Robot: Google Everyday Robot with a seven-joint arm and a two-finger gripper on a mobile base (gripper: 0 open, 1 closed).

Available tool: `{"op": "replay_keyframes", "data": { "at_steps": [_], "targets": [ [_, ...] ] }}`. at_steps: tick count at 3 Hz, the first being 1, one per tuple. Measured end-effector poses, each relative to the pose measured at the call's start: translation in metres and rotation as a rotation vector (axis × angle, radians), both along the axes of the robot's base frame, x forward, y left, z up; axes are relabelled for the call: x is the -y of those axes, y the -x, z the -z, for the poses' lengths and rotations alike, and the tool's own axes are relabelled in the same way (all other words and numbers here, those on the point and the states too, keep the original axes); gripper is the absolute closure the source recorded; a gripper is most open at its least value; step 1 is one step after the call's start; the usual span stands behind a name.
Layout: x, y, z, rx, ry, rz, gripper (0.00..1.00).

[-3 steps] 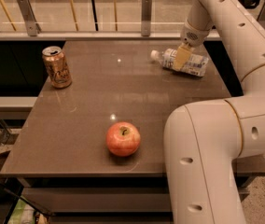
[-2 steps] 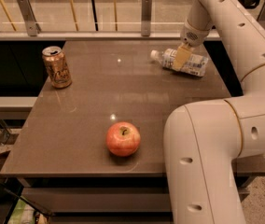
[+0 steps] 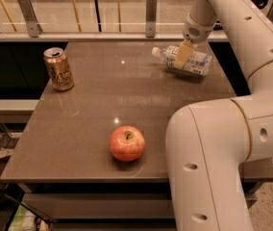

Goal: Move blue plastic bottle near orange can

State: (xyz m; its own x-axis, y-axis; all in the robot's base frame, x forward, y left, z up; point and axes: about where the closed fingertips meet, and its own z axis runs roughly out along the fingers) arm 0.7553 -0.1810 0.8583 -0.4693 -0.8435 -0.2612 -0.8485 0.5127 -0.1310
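Observation:
The blue plastic bottle (image 3: 198, 64) is clear with a white cap and a pale label. It lies on its side at the back right of the brown table (image 3: 93, 105), cap pointing left. My gripper (image 3: 182, 57) comes down from above and is shut on the bottle's middle, with one yellowish finger (image 3: 181, 55) across its front. The orange can (image 3: 58, 69) stands upright at the back left of the table, far to the left of the bottle.
A red-orange apple (image 3: 127, 143) sits near the table's front edge, in the middle. My large white arm (image 3: 213, 158) fills the right foreground. A glass railing with metal posts (image 3: 150, 14) runs behind the table.
The bottle and the gripper on it have shifted a little to the left and slightly up. The can and the apple have not moved.

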Motion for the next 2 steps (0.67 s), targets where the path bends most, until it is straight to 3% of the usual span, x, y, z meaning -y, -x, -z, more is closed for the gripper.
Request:
{"op": "replay_keyframes", "data": {
  "at_steps": [1, 2],
  "targets": [
    [-0.0059, 0.0025, -0.0207, 0.026, 0.010, 0.031, 1.00],
    [-0.0091, 0.0053, -0.0195, 0.022, -0.022, 0.038, 1.00]
  ]
}}
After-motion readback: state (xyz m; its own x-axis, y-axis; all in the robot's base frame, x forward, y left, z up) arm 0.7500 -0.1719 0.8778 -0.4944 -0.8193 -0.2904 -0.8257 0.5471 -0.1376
